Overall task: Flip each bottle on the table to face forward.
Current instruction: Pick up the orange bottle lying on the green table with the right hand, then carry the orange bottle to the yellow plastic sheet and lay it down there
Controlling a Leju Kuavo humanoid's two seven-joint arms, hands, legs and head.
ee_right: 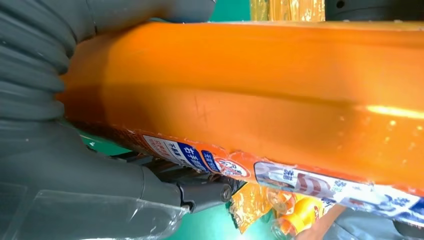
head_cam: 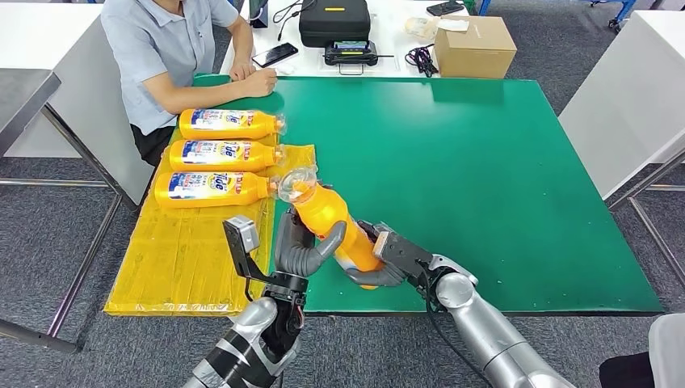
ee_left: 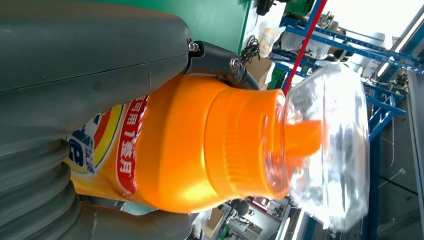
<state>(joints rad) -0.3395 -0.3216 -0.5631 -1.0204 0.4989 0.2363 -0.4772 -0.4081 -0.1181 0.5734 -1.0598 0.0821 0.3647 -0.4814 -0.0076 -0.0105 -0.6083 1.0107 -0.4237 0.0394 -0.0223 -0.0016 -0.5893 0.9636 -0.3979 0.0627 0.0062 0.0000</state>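
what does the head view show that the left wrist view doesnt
Head view alone: three bottles lying on the yellow sheet, labels up, a seated person at the far corner of the green table, and the right hand gripping the held bottle's base.

Left wrist view alone: close up, the clear cap over an orange spout, and blue racking behind.

Both: the held bottle gripped by the left hand.

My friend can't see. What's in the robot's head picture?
Both robot hands, left and right, hold an orange bottle over the green table. Three more bottles lie on a yellow sheet, beside a seated person.
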